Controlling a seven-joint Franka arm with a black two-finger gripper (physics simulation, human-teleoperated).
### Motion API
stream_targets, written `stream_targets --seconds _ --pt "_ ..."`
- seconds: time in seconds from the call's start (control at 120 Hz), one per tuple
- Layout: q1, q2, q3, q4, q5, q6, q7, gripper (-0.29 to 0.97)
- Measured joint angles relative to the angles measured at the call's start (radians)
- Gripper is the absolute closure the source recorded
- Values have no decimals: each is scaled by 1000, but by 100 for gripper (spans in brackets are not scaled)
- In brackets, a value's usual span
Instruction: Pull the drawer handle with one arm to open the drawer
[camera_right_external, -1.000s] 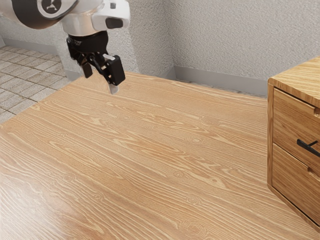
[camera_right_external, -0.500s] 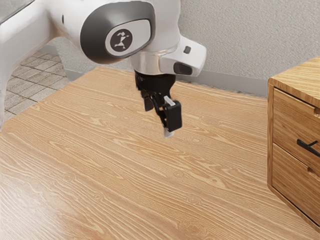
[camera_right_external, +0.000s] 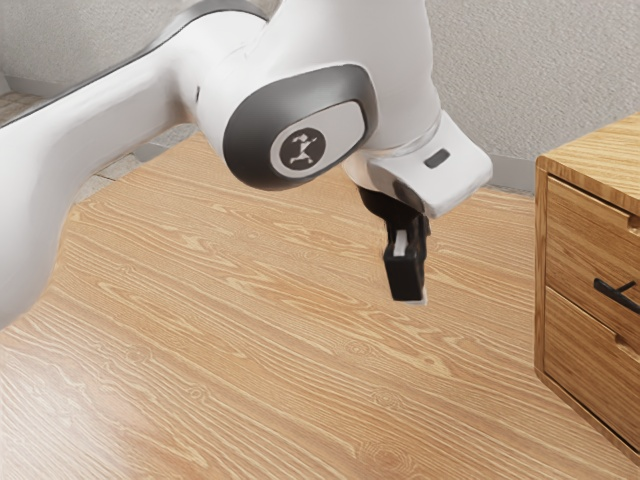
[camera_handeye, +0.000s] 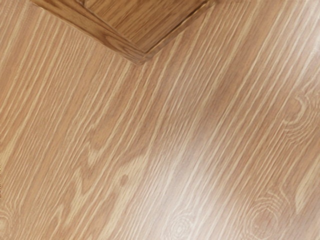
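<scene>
Closer now, the gripper (camera_right_external: 408, 285), open or closed I cannot tell, hangs over the surface (camera_right_external: 250, 330) with the handle (camera_right_external: 615, 294) well apart toward the exterior view's right.

No readable words, numbers or brand names anywhere. Only mark: small white emblem (camera_right_external: 300, 148), letterless, on grey joint cap (camera_right_external: 252, 135) of arm (camera_right_external: 90, 190).

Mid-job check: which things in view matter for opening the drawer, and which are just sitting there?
For the job: gripper; black drawer handle; drawer; wooden cabinet.

Just there: wooden table; grey wall.
</scene>
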Motion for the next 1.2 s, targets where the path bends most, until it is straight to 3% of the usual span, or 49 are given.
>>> stream_targets --seconds 0.267,0.4,0.517,0.608,0.792,0.933,1.2 --pt "-9 -8 -65 -50 39 99 187 0" --pt "-14 13 -72 -47 46 122 265 0" --pt "-5 52 -128 2 53 137 321 0" --pt "-16 56 -189 -20 115 159 361 0" --pt "-2 5 -197 -144 173 300 427 0" --pt "-7 -47 -180 -205 145 395 466 0" --pt "-17 -15 -221 -178 90 486 518 0"
